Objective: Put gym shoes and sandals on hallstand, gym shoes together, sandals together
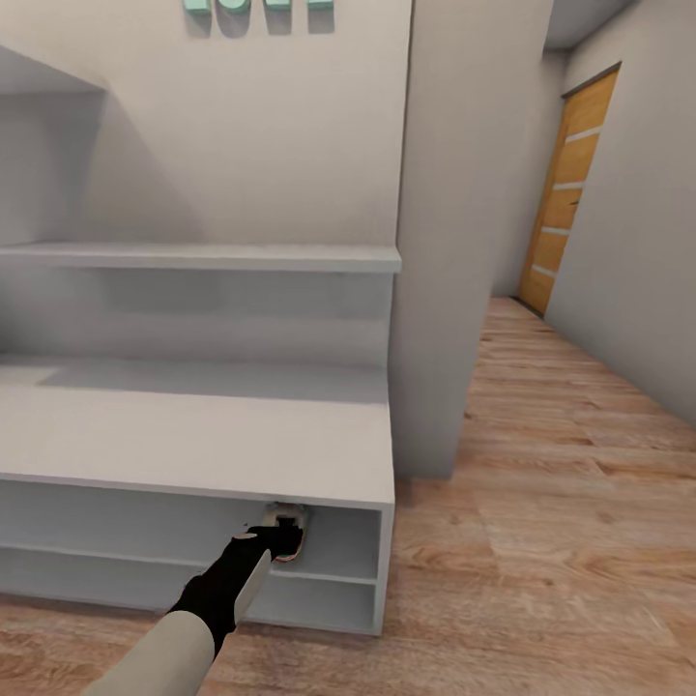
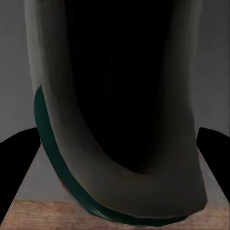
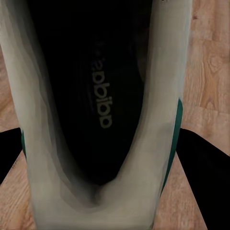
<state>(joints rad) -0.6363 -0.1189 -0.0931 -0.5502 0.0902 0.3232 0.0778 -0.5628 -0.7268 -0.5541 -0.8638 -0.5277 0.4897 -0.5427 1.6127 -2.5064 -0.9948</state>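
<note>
We are placing a gym shoe into the upper open shelf of the hallstand, low in the frame; the left hand grips it. The right hand holds the other gym shoe above the corridor floor. Next we must set the first one down and release.

pale hallstand, gym shoe at upper shelf opening, plank floor
</note>
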